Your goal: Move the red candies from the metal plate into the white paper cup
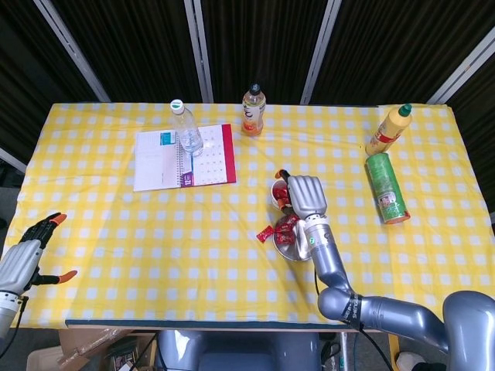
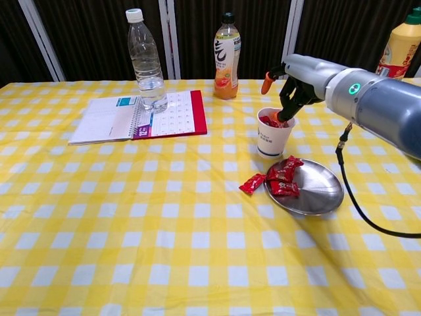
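The white paper cup (image 2: 271, 139) stands in the middle of the yellow checked table, with red candy (image 2: 268, 122) showing at its rim. My right hand (image 2: 296, 82) hovers over the cup with its fingers spread, one fingertip dipping into the mouth, and holds nothing. Just in front of the cup lies the metal plate (image 2: 319, 191), with a few red candies (image 2: 283, 178) on its left edge. One more candy (image 2: 252, 183) lies on the cloth left of the plate. In the head view the right hand (image 1: 305, 197) covers part of the cup (image 1: 276, 195). My left hand (image 1: 23, 259) hangs open over the table's near left corner.
A water bottle (image 2: 146, 59) stands on an open notebook (image 2: 141, 115) at the back left. An orange drink bottle (image 2: 227, 56) is behind the cup. A yellow bottle (image 2: 401, 43) and a lying green can (image 1: 385, 187) are at the right.
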{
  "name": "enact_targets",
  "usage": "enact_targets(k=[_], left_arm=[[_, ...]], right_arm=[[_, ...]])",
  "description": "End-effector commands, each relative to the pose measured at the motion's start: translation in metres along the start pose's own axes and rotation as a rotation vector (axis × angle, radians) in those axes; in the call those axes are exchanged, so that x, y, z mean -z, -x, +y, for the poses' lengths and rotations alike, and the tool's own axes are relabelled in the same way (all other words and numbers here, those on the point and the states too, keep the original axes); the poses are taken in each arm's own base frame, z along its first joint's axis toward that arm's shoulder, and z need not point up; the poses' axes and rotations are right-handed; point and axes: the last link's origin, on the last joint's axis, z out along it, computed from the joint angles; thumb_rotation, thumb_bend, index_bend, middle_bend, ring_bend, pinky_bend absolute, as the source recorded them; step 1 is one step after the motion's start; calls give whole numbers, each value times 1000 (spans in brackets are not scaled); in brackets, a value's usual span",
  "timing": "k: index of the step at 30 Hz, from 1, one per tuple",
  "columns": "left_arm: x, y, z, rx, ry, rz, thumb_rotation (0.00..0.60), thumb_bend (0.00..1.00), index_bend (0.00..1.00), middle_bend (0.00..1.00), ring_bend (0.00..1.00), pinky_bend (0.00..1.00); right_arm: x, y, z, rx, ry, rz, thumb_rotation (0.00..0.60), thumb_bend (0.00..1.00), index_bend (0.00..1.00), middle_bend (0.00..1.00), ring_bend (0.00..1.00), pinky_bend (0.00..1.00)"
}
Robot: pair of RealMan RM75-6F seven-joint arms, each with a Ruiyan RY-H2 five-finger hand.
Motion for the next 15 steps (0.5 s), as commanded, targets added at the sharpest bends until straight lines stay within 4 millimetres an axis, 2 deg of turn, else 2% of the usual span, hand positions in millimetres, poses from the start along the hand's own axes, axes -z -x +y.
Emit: enact_targets(k=[1,8,11,15], left_arm=[[0,0,0,-2,3,1,600,39,0,0,0,0],[1,0,0,-5,10,10,600,40,0,0,0,0],[2,0,0,-6,15,14,600,39,0,0,0,0],[2,0,0,-5,20,17,600,39,0,0,0,0]], right_arm=[[19,5,-1,25,-33,-16,600,406,309,750,900,1000],[51,30,-5,101,-91,-88,600,405,318,750,900,1000],[60,43,-3,134,-103,-118,600,406,369,750,900,1000],[67,58,-3,147,-109,-148,600,406,388,750,900,1000]])
